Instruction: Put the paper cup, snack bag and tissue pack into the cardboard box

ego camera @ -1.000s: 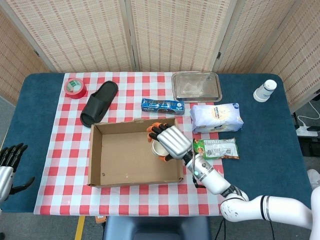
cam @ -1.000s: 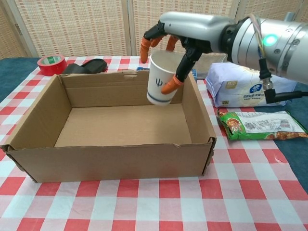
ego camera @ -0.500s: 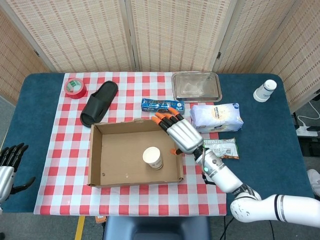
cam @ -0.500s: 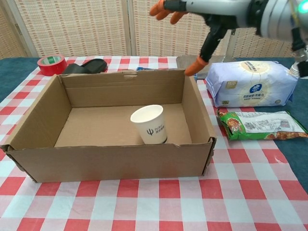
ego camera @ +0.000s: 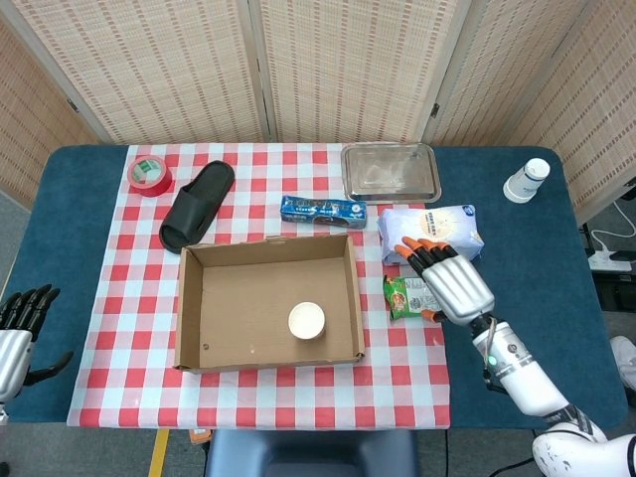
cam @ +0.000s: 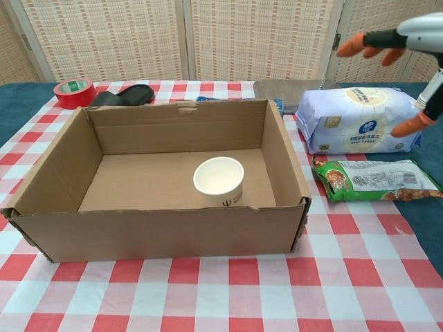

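Head view high, looking down on whole table (ego camera: 60,199), chest view low, close, forward-facing, both sharing cardboard box (ego camera: 191,308).

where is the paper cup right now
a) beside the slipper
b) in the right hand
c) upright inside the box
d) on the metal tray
c, the cup stands upright on the floor of the box, and the right hand is off to the side over the snack bag, holding nothing.
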You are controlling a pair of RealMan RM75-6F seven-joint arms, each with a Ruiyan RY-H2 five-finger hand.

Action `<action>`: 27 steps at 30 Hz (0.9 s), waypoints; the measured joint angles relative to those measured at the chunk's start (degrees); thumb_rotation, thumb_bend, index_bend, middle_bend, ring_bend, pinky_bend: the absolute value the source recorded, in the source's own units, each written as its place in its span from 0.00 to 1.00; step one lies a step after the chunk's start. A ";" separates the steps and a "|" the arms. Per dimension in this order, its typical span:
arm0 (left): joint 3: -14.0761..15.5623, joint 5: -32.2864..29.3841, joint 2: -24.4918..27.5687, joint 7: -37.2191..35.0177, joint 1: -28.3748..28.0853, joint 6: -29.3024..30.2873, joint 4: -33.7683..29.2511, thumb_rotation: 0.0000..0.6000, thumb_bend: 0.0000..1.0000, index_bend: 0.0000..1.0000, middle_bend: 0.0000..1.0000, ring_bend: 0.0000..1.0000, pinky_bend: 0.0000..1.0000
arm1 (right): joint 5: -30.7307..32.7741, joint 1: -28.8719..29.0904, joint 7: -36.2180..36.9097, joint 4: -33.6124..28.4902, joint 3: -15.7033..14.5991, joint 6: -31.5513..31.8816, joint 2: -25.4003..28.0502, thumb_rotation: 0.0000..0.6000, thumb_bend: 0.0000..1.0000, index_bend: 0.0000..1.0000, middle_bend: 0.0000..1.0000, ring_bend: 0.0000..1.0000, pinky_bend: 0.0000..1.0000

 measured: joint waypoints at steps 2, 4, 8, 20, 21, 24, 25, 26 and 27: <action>0.02 0.01 -0.06 0.18 -0.03 -0.04 -0.05 1.00 0.23 0.00 0.00 0.00 0.00 | -1.60 -1.30 3.33 2.69 -1.20 0.05 -0.56 1.00 0.00 0.14 0.08 0.04 0.23; 0.02 0.02 -0.06 0.25 -0.02 0.02 -0.10 1.00 0.23 0.00 0.00 0.00 0.00 | -2.73 -2.34 6.39 5.54 -2.13 -0.09 -1.40 1.00 0.00 0.15 0.10 0.06 0.24; 0.01 0.07 -0.06 0.04 -0.01 0.12 0.02 1.00 0.23 0.00 0.00 0.00 0.00 | -3.83 -3.67 11.40 10.90 -3.33 -1.16 -3.55 1.00 0.00 0.15 0.10 0.06 0.24; -0.08 0.02 0.00 -0.52 0.12 0.44 0.26 1.00 0.23 0.00 0.00 0.00 0.00 | -7.04 -4.53 23.63 23.27 -4.31 -6.63 -9.74 1.00 0.00 0.15 0.10 0.06 0.24; -0.08 0.04 0.02 -0.57 0.13 0.45 0.25 1.00 0.23 0.00 0.00 0.00 0.00 | -7.00 -4.47 23.65 23.51 -4.28 -7.01 -9.91 1.00 0.00 0.15 0.10 0.06 0.24; -0.06 0.11 0.07 -0.65 0.16 0.53 0.22 1.00 0.23 0.00 0.00 0.00 0.00 | -6.67 -4.24 23.46 24.12 -4.13 -8.01 -10.42 1.00 0.00 0.15 0.10 0.06 0.24; -0.05 0.13 0.08 -0.68 0.17 0.57 0.22 1.00 0.22 0.00 0.00 0.00 0.00 | -6.52 -4.14 23.41 24.39 -4.03 -8.36 -10.62 1.00 0.00 0.15 0.10 0.06 0.24; -0.05 0.14 0.09 -0.72 0.20 0.61 0.23 1.00 0.23 0.00 0.00 0.00 0.00 | -6.39 -4.04 23.38 24.63 -3.94 -8.64 -10.79 1.00 0.00 0.15 0.10 0.06 0.24; -0.05 0.14 0.10 -0.75 0.22 0.65 0.27 1.00 0.23 0.00 0.00 0.00 0.00 | -6.27 -3.93 23.35 24.91 -3.83 -8.91 -10.97 1.00 0.00 0.15 0.10 0.06 0.24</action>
